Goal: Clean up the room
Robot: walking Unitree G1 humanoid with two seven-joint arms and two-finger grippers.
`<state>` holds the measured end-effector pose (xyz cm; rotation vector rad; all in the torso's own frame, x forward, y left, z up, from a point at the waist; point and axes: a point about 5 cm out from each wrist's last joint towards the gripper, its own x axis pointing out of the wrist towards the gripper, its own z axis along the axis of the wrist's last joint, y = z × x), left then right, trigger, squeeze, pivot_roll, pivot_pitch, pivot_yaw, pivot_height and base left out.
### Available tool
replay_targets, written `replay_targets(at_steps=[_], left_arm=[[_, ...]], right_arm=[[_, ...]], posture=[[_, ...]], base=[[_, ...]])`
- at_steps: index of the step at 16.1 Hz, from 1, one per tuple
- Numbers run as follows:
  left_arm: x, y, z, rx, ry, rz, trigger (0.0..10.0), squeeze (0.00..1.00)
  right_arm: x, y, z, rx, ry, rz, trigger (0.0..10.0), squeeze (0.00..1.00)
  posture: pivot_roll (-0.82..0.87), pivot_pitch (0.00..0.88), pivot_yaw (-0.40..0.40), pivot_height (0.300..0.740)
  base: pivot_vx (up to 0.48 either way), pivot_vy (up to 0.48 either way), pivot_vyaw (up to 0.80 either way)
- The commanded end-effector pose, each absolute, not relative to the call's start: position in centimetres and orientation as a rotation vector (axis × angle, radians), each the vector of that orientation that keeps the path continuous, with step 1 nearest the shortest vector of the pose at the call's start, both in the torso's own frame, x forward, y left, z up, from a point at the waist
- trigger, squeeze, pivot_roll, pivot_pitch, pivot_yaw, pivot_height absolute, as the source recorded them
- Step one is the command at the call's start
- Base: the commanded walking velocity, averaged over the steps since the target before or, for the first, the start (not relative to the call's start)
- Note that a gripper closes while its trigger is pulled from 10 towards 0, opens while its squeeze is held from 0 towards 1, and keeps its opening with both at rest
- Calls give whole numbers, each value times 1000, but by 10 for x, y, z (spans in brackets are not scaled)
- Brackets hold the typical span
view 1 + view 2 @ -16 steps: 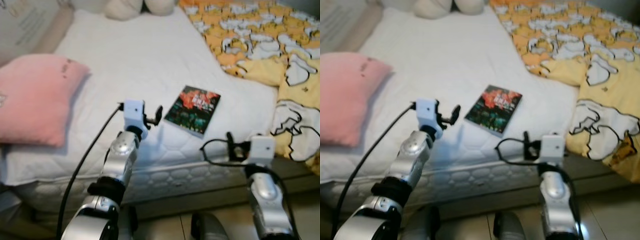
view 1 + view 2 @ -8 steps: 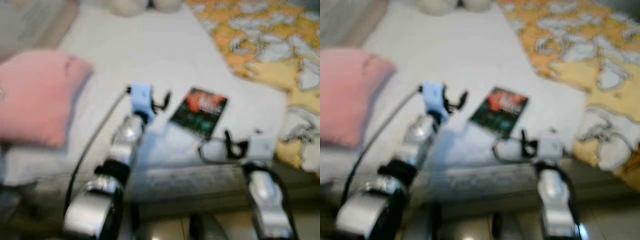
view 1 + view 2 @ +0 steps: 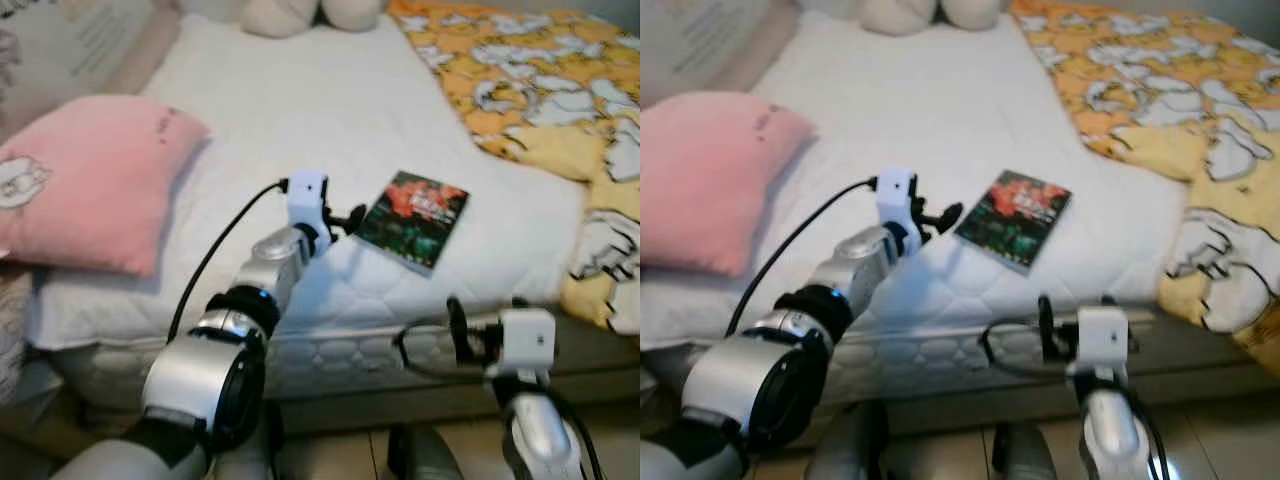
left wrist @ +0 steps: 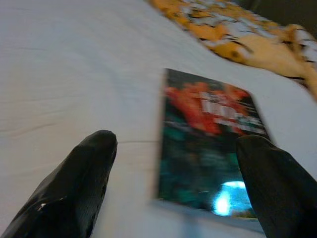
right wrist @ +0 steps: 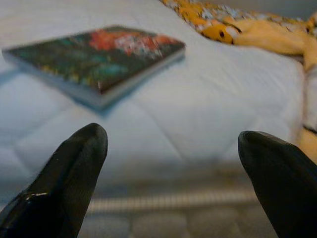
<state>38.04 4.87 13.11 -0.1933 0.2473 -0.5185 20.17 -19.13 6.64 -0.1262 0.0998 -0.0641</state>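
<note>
**Left arm closes in on the book**

On the white mattress (image 3: 300,110) the book (image 3: 413,218) lies flat near the edge. Since a second ago the left gripper (image 4: 173,163) has reached forward, fingers spread, still short of the book. The right gripper (image 5: 168,163) hovers open by the bed edge.

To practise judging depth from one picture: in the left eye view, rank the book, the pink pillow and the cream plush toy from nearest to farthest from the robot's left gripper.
1. The book, lying flat on the white mattress just beyond the open left gripper, on its right.
2. The pink pillow, off to the gripper's left near the bed's edge.
3. The cream plush toy, at the far end of the bed.
</note>
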Motion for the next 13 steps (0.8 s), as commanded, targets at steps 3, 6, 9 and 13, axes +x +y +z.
replay_targets(at_steps=[3, 6, 9, 13], left_arm=[[376, 36, 126, -107, 267, -541, 10000, 0], [378, 41, 127, -39, 232, -483, 10000, 0], [385, 52, 135, 69, 165, -391, 10000, 0], [391, 62, 146, 77, 118, -326, 10000, 0]], right_arm=[[170, -186, 80, -150, 113, -43, 10000, 0], [153, -184, 78, -144, 162, -45, 10000, 0], [143, -181, 81, -148, 186, -37, 10000, 0], [143, -180, 84, -154, 203, -27, 10000, 0]], posture=[[-265, 98, 15, 617], [-283, 140, 14, 617], [-294, 165, 10, 617], [-287, 173, 2, 617]], base=[[0, 0, 0], [0, 0, 0], [0, 0, 0], [0, 0, 0]])
